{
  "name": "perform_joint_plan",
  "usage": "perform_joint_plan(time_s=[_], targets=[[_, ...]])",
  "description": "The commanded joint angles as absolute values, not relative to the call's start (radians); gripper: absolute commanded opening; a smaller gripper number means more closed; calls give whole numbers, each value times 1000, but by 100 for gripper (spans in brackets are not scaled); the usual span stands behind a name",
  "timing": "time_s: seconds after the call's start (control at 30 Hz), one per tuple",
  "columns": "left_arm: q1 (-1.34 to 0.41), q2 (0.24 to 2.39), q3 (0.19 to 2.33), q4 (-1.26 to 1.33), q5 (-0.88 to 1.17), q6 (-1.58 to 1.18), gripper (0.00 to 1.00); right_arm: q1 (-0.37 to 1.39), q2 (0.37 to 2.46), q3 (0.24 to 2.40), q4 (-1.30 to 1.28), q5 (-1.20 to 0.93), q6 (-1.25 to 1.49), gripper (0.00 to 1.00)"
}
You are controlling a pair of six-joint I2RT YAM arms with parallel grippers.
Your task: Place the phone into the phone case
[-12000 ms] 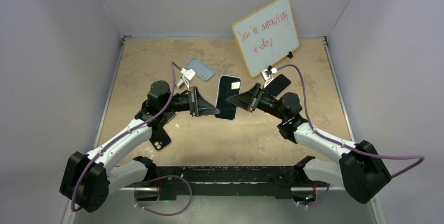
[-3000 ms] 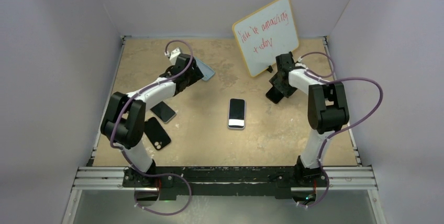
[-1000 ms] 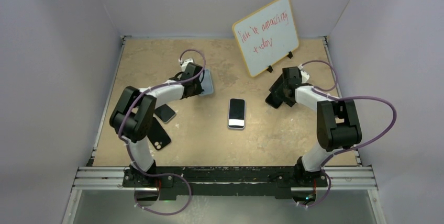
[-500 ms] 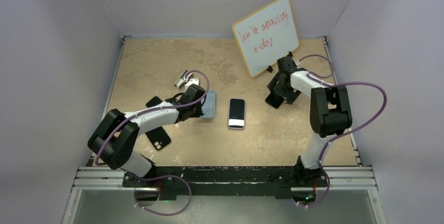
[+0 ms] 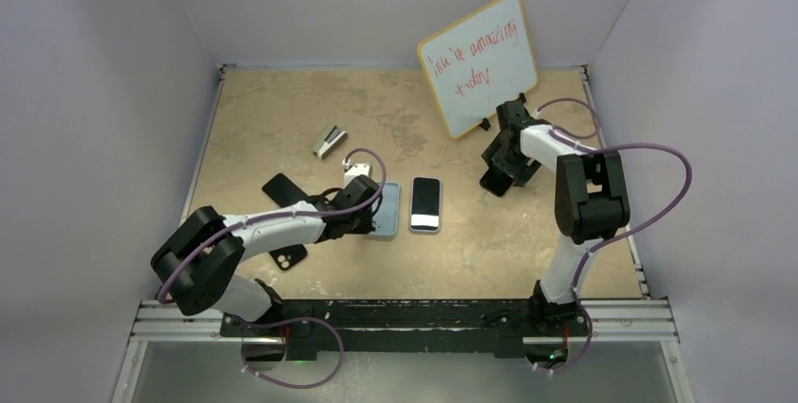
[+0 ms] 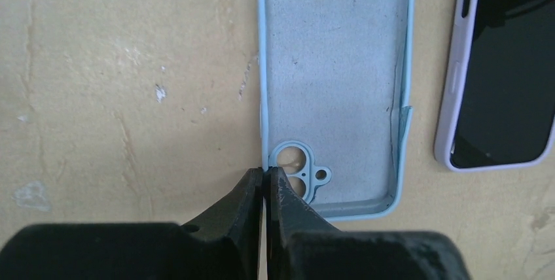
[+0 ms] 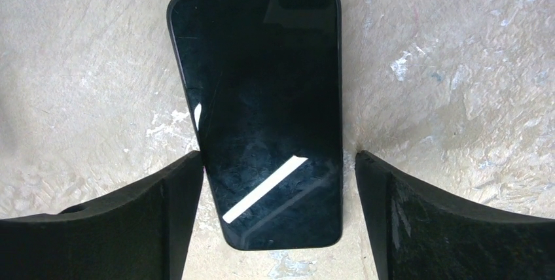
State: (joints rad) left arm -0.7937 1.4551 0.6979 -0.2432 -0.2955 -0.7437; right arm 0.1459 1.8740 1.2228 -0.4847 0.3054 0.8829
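The case [image 5: 388, 207] has gone from the upper left of the top view to the centre. It now lies open side up, just beside a lilac-cased phone [image 5: 425, 203]. The left gripper [image 6: 265, 178] is clenched on the case's rim by the camera cutout. At centre right, the right gripper [image 7: 278, 160] stands spread astride the black phone [image 7: 262, 97], not closed on it. The case looks staged. Grasping the phone, carrying it over and pressing it in are still to do.

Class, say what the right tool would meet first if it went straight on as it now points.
Probably the glossy black phone lying flat between the right tool's open fingers; depth is unclear.
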Motion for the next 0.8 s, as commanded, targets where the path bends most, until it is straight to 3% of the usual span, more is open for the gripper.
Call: perform_joint_plan(time_s=[0.0,0.13,0.23,0.37,0.57,0.77], targets=[[-833,1400,692,-255,-277,-824,11,141,1926,1139,-459,284,902,83],[-836,1339,668,-232,-201,-848,26,143,1932,1113,-405,258,831,81],[-836,1281,653,-208,-147,-846,43,143,1908,1069,-364,217,793,76],[-812,1248,695,-294,-228,-789,59,145,1856,978,-292,140,726,68],[-551,1229,698,-242,-38,-662,60,195,1769,884,-280,96,601,61],[-492,1334,738,-201,99,-612,60,279,1656,821,-294,144,580,60]])
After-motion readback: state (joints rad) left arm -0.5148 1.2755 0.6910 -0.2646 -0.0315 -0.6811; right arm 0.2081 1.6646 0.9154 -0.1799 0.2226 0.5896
